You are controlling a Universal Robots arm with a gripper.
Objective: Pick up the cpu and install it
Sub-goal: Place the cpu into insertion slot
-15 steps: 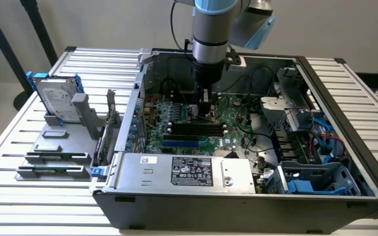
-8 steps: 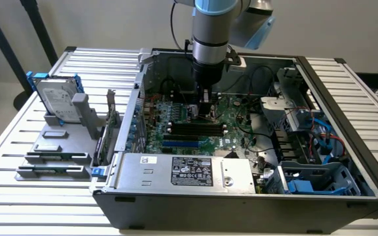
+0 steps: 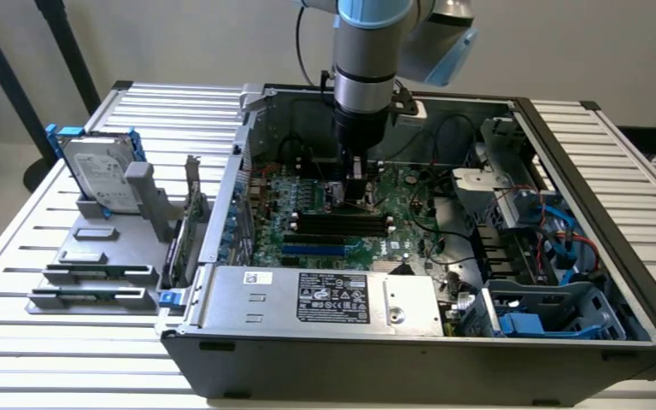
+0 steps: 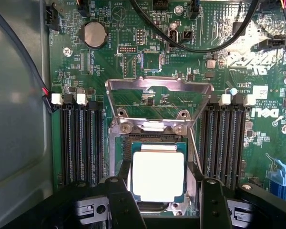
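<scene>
The cpu (image 4: pixel 158 175), a small square chip with a bright silver top and a thin dark rim, is held flat just over the motherboard socket (image 4: pixel 124 143). The socket's metal load plate (image 4: pixel 157 93) stands swung up behind it. My gripper (image 4: pixel 159 187) hangs straight over the chip with a black finger (image 4: pixel 118 193) on either side. It is closed on the chip, with both fingers against its edges. In the exterior view the gripper (image 3: pixel 359 195) reaches down into the open computer case (image 3: pixel 601 282) onto the green motherboard (image 3: pixel 305 218), hiding the chip.
Black memory slots (image 4: pixel 81 143) flank the socket on both sides. Black cables (image 4: pixel 200 45) cross the board beyond it. A power supply (image 3: pixel 328 299) fills the case's front. Outside, on the exterior view's left, a hard drive in a blue bracket (image 3: pixel 98 175) and memory sticks (image 3: pixel 91 275) sit on grey holders.
</scene>
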